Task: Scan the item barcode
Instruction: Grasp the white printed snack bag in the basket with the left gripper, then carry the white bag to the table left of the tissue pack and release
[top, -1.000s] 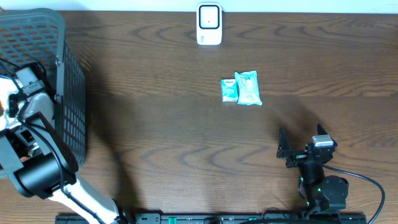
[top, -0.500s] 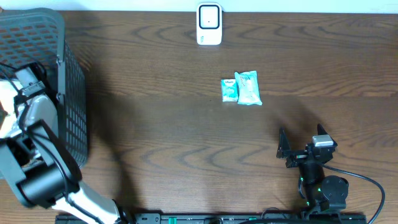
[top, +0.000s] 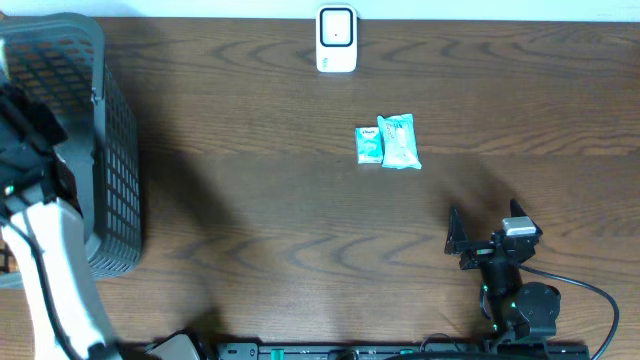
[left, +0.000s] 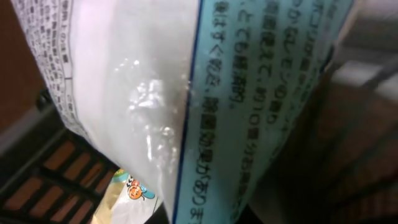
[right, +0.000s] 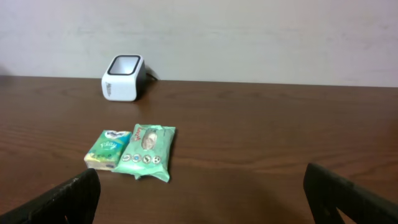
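A white and light-blue packet (left: 186, 93) with Japanese print fills the left wrist view, hanging close to the camera over the basket's mesh (left: 56, 168). My left gripper's fingers are hidden behind it, shut on this packet. In the overhead view my left arm (top: 35, 150) stands over the grey basket (top: 105, 150) at the far left. The white barcode scanner (top: 337, 40) stands at the table's back middle, also in the right wrist view (right: 124, 77). My right gripper (top: 485, 232) rests open near the front right with nothing between its fingers (right: 62, 199).
A small green tissue pack (top: 369, 144) and a teal wipes pack (top: 400, 141) lie side by side mid-table, in front of the scanner. Under the held packet lies another packet with an orange cartoon figure (left: 134, 190), inside the basket.
My left gripper has shut on the packet in the basket, and the left arm has swung and lifted over it. The right arm has not moved.
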